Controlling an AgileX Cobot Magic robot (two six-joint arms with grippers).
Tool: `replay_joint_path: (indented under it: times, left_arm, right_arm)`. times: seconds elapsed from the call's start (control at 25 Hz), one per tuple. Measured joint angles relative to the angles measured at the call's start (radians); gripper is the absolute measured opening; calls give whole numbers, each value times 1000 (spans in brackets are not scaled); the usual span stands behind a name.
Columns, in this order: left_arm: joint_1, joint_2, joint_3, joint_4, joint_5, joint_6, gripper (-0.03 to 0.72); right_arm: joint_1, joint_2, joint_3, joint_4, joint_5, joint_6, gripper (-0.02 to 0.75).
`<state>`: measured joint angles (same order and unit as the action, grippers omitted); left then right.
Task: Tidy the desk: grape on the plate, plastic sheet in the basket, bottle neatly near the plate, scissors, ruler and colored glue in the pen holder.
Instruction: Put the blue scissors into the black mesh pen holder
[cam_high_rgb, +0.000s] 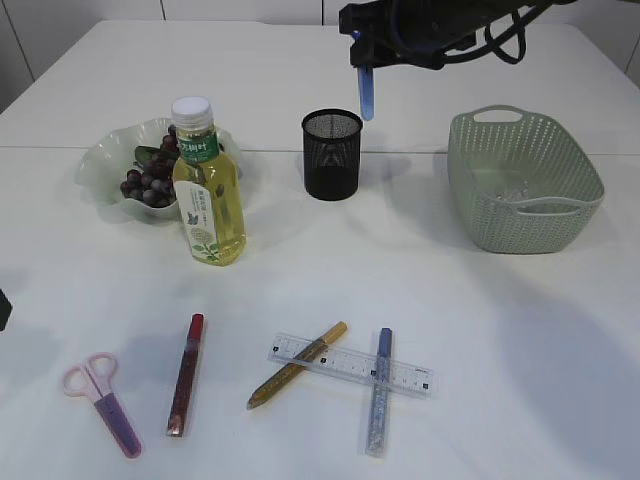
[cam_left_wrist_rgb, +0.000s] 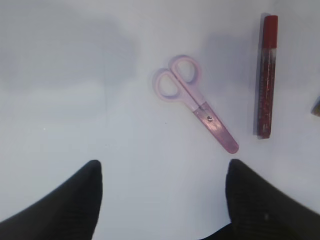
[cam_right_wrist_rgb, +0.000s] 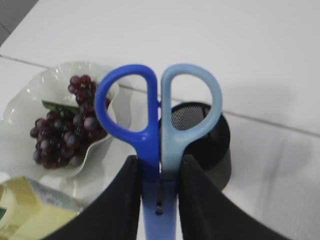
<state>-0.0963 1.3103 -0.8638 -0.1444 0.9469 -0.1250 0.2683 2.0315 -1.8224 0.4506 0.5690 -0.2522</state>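
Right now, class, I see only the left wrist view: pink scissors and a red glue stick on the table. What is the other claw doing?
Observer: The right claw is shut on blue scissors, just above the black pen holder.
Operator: Are the grapes sorted?
Observer: Yes, the grapes lie on the plate.
Operator: And the ruler?
Observer: The ruler lies on the table, crossed by a gold glue stick and a blue glue stick.
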Motion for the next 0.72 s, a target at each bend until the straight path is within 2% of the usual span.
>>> replay_joint_path:
  times: [0.28,0.52,0.72]
  left_arm:
    - [0,0,0,-2,15,0,559]
    - [0,0,0,-2,39,0,559]
    - [0,0,0,-2,39,0,559]
  right_arm:
    - [-5,48,-12,84,-215,-141,185]
    - [-7,148,-87,200,-275,-281,185]
    - [-7,237,-180,281,-297,-314,185]
